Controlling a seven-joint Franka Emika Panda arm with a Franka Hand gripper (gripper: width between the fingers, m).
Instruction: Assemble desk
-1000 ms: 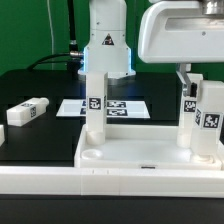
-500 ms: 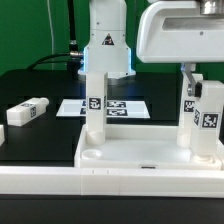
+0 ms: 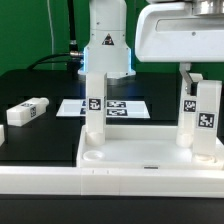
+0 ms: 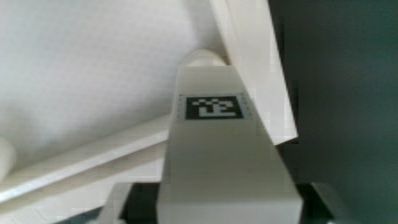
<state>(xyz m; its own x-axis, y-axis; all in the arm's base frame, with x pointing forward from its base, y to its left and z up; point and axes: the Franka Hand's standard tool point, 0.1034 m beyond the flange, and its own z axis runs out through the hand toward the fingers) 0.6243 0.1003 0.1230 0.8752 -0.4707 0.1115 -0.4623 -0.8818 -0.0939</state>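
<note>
The desk is partly built: one tabletop (image 3: 140,152) and four legs are in sight. The tabletop, a white tray with a raised rim, lies flat on the black table (image 3: 35,145), close to the exterior camera.

Three legs stand upright on it. The rear left leg (image 3: 94,110) rises from the far corner on the exterior view's left. The rear right leg (image 3: 187,120) stands at the far corner on the exterior view's right. The near leg (image 3: 208,125) stands just in front of it, at the near corner on that side. Each of these three shows one black-and-white tag. Whether the near leg is fully seated in its socket cannot be told.

The fourth, the loose leg (image 3: 27,112), lies on its side on the table at the exterior view's left, well apart from the tabletop.

The single gripper (image 4: 222,205) comes down from above and is closed on the upper end of the near leg. In the wrist view, one dark finger sits against each side of it.

One marker board (image 3: 125,108) lies flat behind the tabletop, and one long white rail (image 3: 40,180) runs along the front.
</note>
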